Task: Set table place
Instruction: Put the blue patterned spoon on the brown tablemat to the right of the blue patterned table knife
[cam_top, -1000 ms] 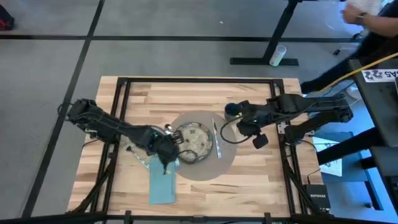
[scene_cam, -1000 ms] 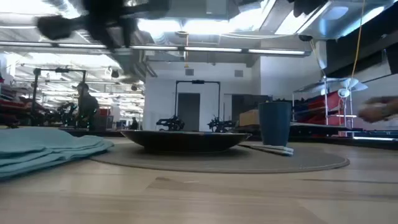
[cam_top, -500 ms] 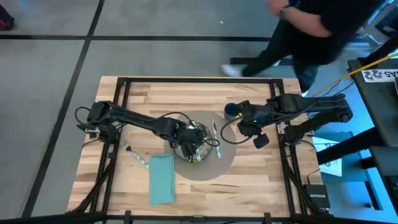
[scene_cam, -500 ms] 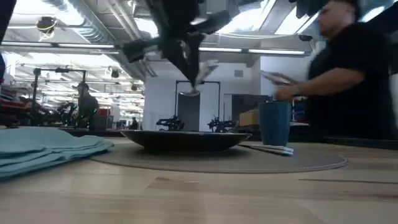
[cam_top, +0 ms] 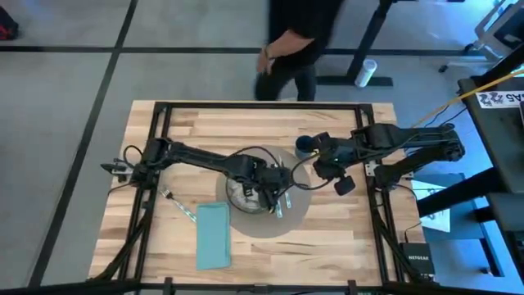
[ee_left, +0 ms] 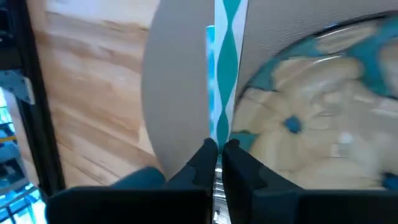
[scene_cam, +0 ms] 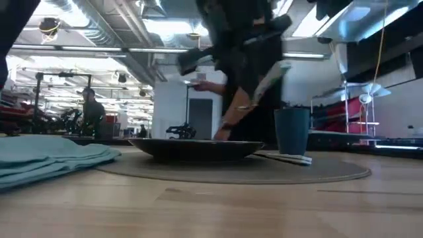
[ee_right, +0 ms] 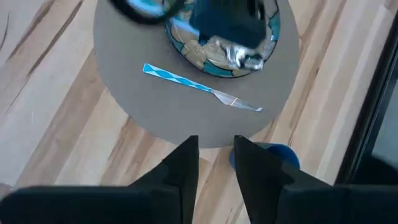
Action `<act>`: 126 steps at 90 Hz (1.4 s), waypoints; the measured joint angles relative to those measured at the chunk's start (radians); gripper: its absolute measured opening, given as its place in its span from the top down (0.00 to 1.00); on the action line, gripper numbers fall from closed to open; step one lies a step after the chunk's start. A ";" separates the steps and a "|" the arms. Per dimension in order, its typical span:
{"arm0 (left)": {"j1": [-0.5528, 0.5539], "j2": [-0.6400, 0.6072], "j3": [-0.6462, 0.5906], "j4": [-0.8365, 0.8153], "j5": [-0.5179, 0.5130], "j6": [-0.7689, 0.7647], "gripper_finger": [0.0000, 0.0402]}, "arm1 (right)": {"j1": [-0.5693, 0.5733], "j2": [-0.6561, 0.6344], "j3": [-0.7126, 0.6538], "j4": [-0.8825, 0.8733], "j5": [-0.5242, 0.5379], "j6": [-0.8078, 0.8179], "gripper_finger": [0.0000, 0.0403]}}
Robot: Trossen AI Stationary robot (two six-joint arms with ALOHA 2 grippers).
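Spoon (ee_left: pixel 224 74) in L gripper (cam_top: pixel 277 199) over placemat (cam_top: pixel 296 215).

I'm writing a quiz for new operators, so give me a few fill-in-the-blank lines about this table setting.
1. The speckled plate rests on the round grey ___.
2. The ___ claw is shut on a utensil over the placemat.
3. The folded napkin on the table is ___ in colour.
4. The dark-blue cup stands near the open ___ claw.

Missing words: placemat; left; teal; right
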 joint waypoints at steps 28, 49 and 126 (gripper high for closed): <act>0.047 0.087 0.054 0.013 0.026 0.143 1.00 | 0.000 0.000 0.000 -0.001 0.000 0.017 0.78; 0.088 0.121 0.057 0.118 0.072 0.149 1.00 | 0.000 0.000 0.000 -0.002 -0.004 0.036 0.78; 0.128 0.201 0.056 0.268 0.114 0.082 1.00 | 0.000 0.000 0.000 0.001 -0.012 0.064 0.78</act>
